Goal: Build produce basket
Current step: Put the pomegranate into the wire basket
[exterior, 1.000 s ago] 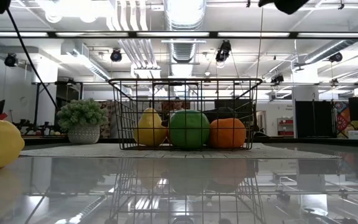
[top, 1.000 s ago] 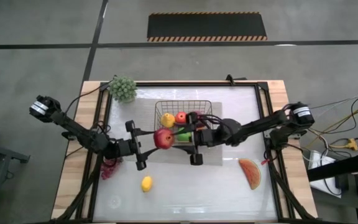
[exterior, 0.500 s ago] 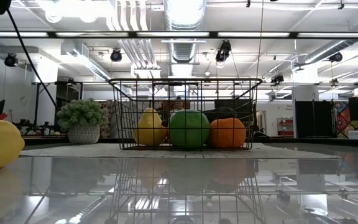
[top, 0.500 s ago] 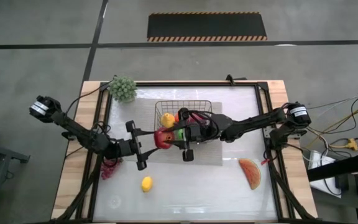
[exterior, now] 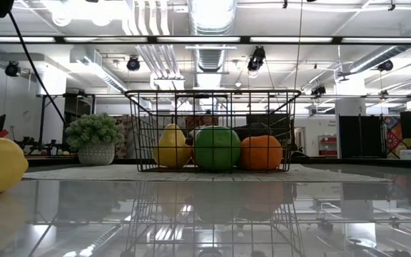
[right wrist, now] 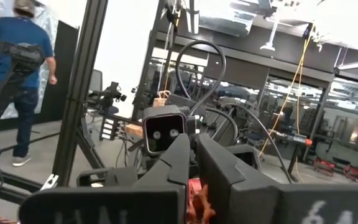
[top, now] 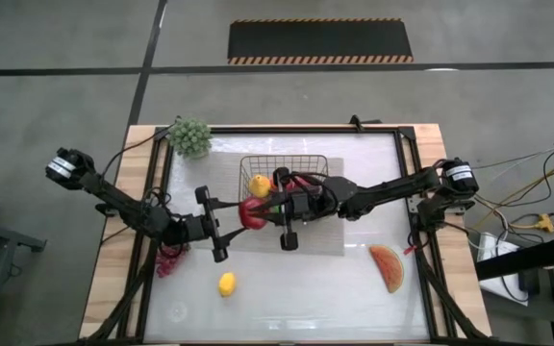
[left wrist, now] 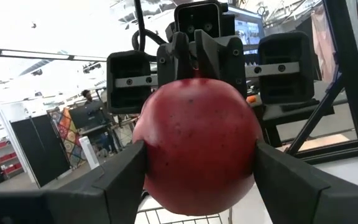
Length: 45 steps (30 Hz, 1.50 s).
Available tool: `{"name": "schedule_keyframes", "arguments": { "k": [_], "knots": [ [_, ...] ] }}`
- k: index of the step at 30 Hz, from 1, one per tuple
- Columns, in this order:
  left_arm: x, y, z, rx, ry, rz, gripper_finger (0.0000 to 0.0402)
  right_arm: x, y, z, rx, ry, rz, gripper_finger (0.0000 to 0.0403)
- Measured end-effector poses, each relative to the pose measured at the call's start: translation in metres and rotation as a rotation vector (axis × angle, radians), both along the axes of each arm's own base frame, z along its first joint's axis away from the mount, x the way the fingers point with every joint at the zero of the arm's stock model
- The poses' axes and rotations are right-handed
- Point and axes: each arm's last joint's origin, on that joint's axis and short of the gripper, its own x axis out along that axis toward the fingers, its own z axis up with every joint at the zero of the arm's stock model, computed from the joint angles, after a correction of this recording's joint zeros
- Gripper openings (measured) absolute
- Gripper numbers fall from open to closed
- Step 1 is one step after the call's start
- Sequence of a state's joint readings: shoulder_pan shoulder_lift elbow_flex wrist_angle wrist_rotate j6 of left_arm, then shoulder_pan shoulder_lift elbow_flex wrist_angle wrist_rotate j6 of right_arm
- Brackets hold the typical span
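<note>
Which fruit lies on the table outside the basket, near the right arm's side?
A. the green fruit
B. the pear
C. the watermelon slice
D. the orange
C. In the high view the watermelon slice lies alone on the table, clear of the wire basket, while in the low view the orange, the green fruit and the pear sit inside it.

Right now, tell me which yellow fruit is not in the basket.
The lemon lying on the bare table near the front edge. The other yellow fruit, the pear, sits inside the wire basket.
</note>
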<state>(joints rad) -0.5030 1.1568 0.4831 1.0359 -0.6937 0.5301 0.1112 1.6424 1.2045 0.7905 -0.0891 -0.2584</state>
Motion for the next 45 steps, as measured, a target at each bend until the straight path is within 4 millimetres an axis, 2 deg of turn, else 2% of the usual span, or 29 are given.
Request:
{"name": "schedule_keyframes", "arguments": {
  "k": [19,22,29,36,41,45],
  "knots": [
    [0.001,0.001,-0.002,-0.003,0.01,0.025,0.0249,0.001,-0.002,-0.003,0.001,0.028,-0.006,0.0011],
    [0.003,0.001,-0.004,0.002,0.019,0.028,0.0267,0.001,-0.002,-0.004,0.001,0.033,-0.006,0.0011],
    [0.004,0.002,-0.003,-0.003,0.007,0.037,0.0337,0.004,-0.004,-0.013,0.01,0.087,-0.02,0.001],
    [0.004,0.004,-0.004,0.041,0.049,0.13,0.0359,0.004,-0.018,-0.015,0.053,0.123,-0.099,0.001],
    [0.004,0.005,-0.005,0.092,0.082,0.192,0.0359,0.002,-0.035,-0.036,0.138,0.227,-0.261,0.001],
    [0.003,0.005,-0.004,0.151,0.097,0.209,0.036,-0.003,-0.048,-0.049,0.26,0.256,-0.307,0.001]
  ]
}}
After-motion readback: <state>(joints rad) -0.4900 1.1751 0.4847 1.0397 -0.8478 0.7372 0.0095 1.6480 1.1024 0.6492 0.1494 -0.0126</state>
